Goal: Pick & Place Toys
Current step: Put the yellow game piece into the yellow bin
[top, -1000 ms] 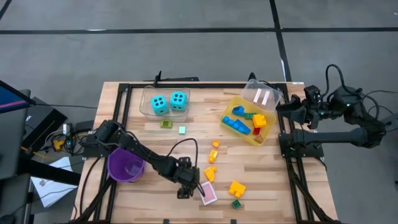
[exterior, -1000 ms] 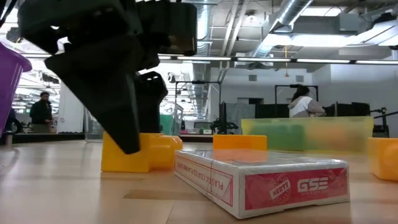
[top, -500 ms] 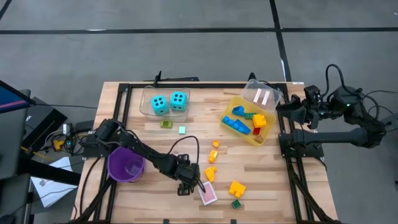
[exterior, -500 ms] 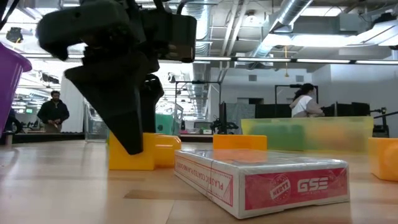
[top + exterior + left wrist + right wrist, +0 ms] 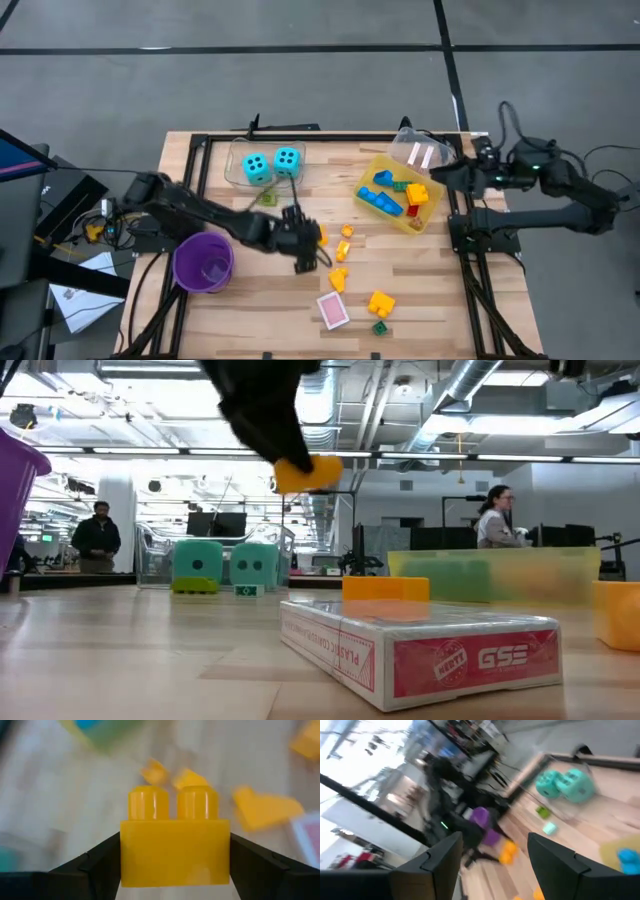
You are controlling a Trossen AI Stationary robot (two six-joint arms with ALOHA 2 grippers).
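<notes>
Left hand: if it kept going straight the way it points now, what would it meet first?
Probably the small orange bricks just beyond it. The left hand, shut on a yellow brick, is raised off the table, so depth is unclear and it might pass above them.

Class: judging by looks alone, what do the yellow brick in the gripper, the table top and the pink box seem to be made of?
Yellow brick, held by the left gripper: probably moulded plastic, smooth and evenly coloured with round studs.
Table top: looks like wood, pale planks with visible grain.
Pink box: likely printed card under clear wrap, given its glossy, creased faces.
</notes>
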